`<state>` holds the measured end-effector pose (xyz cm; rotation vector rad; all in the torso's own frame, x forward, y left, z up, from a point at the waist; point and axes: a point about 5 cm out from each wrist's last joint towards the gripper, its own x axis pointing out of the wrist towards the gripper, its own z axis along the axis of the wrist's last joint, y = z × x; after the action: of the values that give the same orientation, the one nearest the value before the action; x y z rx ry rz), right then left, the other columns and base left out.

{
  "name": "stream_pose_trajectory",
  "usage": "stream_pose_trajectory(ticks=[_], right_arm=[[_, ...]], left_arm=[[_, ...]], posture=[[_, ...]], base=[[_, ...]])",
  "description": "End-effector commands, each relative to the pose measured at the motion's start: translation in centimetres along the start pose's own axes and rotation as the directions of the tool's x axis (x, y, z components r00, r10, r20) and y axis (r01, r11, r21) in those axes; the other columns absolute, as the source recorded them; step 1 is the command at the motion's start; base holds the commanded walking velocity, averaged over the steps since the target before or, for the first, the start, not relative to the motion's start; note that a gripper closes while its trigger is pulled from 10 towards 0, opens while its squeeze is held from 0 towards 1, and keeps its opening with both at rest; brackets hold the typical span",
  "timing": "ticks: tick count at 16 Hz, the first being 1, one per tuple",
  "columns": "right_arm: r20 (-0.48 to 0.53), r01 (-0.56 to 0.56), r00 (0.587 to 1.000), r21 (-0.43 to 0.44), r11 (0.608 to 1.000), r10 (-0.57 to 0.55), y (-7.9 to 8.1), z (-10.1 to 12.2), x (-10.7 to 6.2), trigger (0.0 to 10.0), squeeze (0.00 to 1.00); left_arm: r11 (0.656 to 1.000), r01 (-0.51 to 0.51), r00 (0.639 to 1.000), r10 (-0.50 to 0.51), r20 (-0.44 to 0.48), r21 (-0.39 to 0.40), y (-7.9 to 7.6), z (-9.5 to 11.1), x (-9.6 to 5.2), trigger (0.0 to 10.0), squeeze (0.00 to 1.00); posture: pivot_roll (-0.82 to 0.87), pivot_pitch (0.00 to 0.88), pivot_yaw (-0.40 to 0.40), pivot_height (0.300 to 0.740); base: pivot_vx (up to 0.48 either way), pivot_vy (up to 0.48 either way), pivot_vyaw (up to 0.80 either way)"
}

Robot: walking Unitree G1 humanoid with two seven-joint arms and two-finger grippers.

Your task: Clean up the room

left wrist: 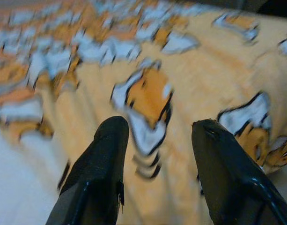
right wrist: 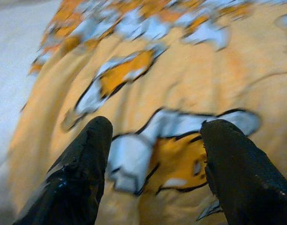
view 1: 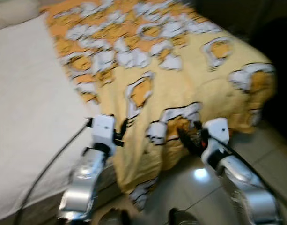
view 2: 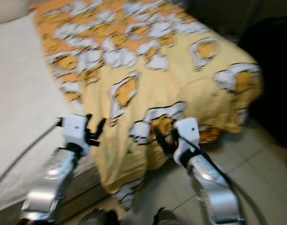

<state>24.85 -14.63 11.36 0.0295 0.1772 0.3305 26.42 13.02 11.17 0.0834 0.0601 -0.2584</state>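
A yellow blanket printed with orange and white cartoon figures lies across the bed and droops over its foot toward the floor. My left gripper is open, held at the blanket's left edge near the bare mattress; its fingers frame the print with nothing between them. My right gripper is open too, close in front of the hanging part of the blanket, and its fingers point at the fabric without holding it. All views are blurred by motion.
A bare white mattress takes up the left side, with a pillow at the top left. Glossy light floor tiles lie on the right. A dark object stands at the right edge. A black cable runs along my left arm.
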Motion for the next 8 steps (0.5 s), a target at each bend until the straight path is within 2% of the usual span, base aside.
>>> stream_pose_trajectory(ticks=[1, 3, 4, 8], right_arm=[[0.025, 0.05, 0.998, 0.008, 0.999, -0.05, -0.4, 0.2, 0.1, 10.0, 0.0], [0.03, 0.046, 0.998, 0.03, 0.998, -0.047, 0.6, -0.3, 0.3, 10.0, 0.0], [0.026, 0.043, 0.999, 0.037, 0.998, -0.044, 0.9, -0.5, 0.5, 10.0, 0.0], [0.026, 0.073, 0.997, 0.073, 0.995, -0.075, 0.5, -0.6, 1.1, 10.0, 0.0]], left_arm=[[1.0, 0.004, 1.0, -0.005, 0.021, 0.014, 0.3, 0.5, -0.4, 10.0, 0.0], [1.0, 0.008, 1.0, -0.009, 0.016, 0.031, 1.0, 0.6, -1.7, 10.0, 0.0], [1.0, -0.004, 1.0, 0.004, -0.003, 0.014, 1.4, 0.4, -2.3, 10.0, 0.0], [0.996, 0.062, 0.997, -0.059, -0.056, 0.064, 1.8, 0.0, -3.3, 10.0, 0.0]], posture=[[-0.06, 0.0, 0.027, 0.74], [-0.04, 0.0, 0.005, 0.74], [-0.03, 0.0, -0.002, 0.74], [0.0, 0.0, -0.011, 0.74]], base=[[0.0, 0.0, -0.8], [0.0, 0.0, -0.8], [0.0, 0.0, -0.8], [0.0, 0.0, -0.8]])
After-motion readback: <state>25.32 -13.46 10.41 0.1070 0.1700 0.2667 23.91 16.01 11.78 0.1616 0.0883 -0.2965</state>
